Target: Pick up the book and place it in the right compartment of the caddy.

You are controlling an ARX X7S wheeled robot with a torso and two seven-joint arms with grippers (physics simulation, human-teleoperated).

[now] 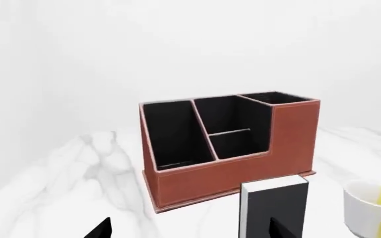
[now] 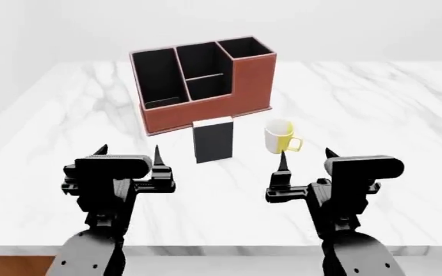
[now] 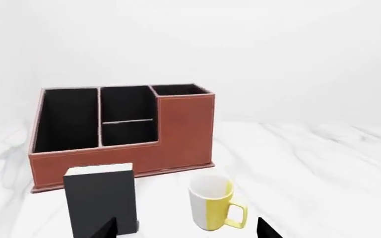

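Book [image 2: 212, 140] stands upright on white marble table [image 2: 374, 103], just in front of caddy [image 2: 205, 109] w/ a thin strip of bare marble between them; whether they touch, can't tell from head view, but both wrist views show a gap. Pale page edge faces up. Book is black, thin, its broad face toward the robot.

Caddy sits toward the far middle of table, turned slightly so its long front wall runs at an angle. Right compartment [image 2: 246, 48] is the tallest section, square mouth open upward, black inside, stitched rim pale. Low sections to its left: a long narrow one and a middle one w/ a shelf divider. Nothing visible inside any section.

Mug [image 2: 281, 137], yellow and white, stands just right of book, apart from it, handle to the right. It's near the caddy's front right corner but not touching.

Left gripper [image 2: 127, 152] & right gripper [image 2: 305, 155] both hover over near part of table, well short of book and mug, fingers spread, nothing held. Wide bare marble on both sides of caddy, esp. right side out to table's edge. Space above right compartment is open; white wall behind.
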